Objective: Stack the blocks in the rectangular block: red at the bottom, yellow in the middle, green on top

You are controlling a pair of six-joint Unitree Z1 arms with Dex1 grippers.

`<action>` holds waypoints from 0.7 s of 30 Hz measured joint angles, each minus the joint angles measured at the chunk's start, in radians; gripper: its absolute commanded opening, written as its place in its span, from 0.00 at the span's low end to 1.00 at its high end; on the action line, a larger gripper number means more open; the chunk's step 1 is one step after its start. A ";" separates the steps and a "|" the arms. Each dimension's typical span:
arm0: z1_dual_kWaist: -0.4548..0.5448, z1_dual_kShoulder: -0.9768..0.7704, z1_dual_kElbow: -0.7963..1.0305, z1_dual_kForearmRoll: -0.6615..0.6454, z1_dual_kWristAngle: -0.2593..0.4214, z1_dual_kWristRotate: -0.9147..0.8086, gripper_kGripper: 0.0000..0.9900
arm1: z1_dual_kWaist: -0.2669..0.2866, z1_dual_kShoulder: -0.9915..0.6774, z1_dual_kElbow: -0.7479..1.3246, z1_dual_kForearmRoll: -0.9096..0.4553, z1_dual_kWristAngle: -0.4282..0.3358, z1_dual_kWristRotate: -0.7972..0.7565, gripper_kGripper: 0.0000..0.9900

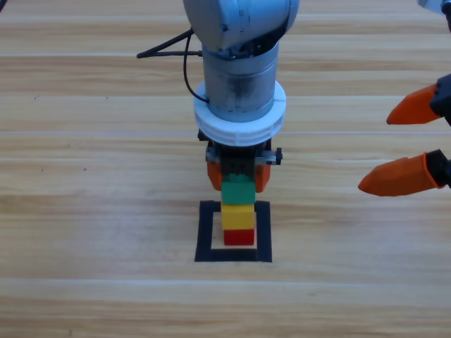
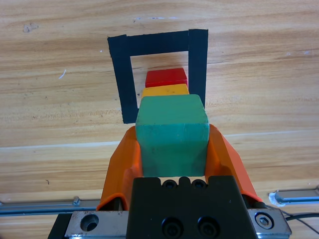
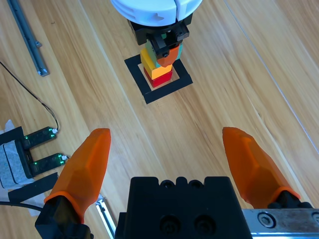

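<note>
We see a 3-cube stack inside the black tape square (image 1: pixel 262 232): red cube (image 1: pixel 239 236) at bottom, yellow cube (image 1: pixel 237 215) mid, teal-green cube (image 1: pixel 237 190) on top. Just behind, the left gripper (image 1: pixel 237 177) is clamped on the green one, both jaws touching its sides. Far right, the right gripper (image 1: pixel 405 143) hangs w/ jaws spread wide, holding nothing.
</note>
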 measured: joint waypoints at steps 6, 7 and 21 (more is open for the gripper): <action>0.000 0.002 0.000 0.000 0.003 -0.001 0.00 | 0.000 0.002 0.000 0.003 0.000 0.000 1.00; 0.000 0.002 0.000 0.000 0.003 -0.001 0.00 | 0.000 0.003 -0.001 0.004 0.001 0.000 1.00; -0.002 0.002 0.000 0.000 0.003 -0.001 0.00 | 0.000 0.006 -0.010 0.028 0.003 0.000 1.00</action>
